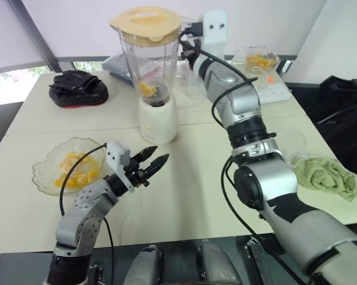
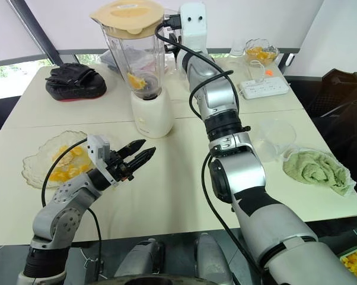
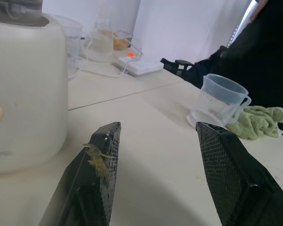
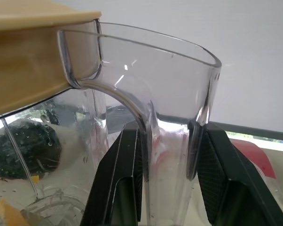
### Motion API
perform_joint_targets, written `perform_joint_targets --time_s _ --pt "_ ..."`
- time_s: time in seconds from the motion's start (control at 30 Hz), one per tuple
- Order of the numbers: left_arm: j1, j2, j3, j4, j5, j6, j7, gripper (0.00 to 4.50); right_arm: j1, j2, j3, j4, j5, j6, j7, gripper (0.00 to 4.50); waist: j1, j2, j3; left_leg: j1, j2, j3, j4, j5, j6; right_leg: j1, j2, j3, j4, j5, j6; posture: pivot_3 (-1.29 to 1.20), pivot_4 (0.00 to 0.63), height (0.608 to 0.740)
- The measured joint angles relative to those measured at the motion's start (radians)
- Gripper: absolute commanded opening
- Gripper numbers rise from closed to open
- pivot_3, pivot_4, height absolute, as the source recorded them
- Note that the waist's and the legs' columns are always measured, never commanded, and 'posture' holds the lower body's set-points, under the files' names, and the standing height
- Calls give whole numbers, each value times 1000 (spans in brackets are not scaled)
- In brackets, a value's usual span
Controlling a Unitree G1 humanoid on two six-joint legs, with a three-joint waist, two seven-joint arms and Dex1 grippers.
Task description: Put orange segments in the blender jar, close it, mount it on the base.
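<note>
The clear blender jar (image 1: 149,59) stands on its white base (image 1: 158,119) with the tan lid (image 1: 146,24) on top. Orange segments (image 1: 146,89) lie at the jar's bottom. My right gripper (image 4: 169,126) reaches to the jar's far right side, its two fingers pressed against either side of the clear handle (image 4: 172,155). My left gripper (image 1: 161,154) hovers well above the table just in front of the base, open and empty, with a bit of orange pulp stuck to one finger (image 3: 97,160).
A glass bowl (image 1: 42,178) of orange segments sits at the front left. A clear measuring cup (image 2: 273,139) and a green towel (image 1: 330,172) lie to the right. At the back are a black pouch (image 1: 77,89), a power strip (image 1: 270,89) and another bowl (image 1: 261,59).
</note>
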Motion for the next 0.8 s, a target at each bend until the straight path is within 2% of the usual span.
perform_joint_targets --time_s 0.4,0.8 --pt "-24 10 -23 49 9 -23 -29 2622 78 -5 22 -139 -2 121 -3 1044 -1 0 0 0 0 0 0 0 0 0 0 0 0 0 0 0 150 740" --pt "-28 12 -27 67 22 -39 -38 2622 96 41 -14 -165 11 141 -128 1044 1 0 0 0 0 0 0 0 0 0 0 0 0 0 0 0 150 740"
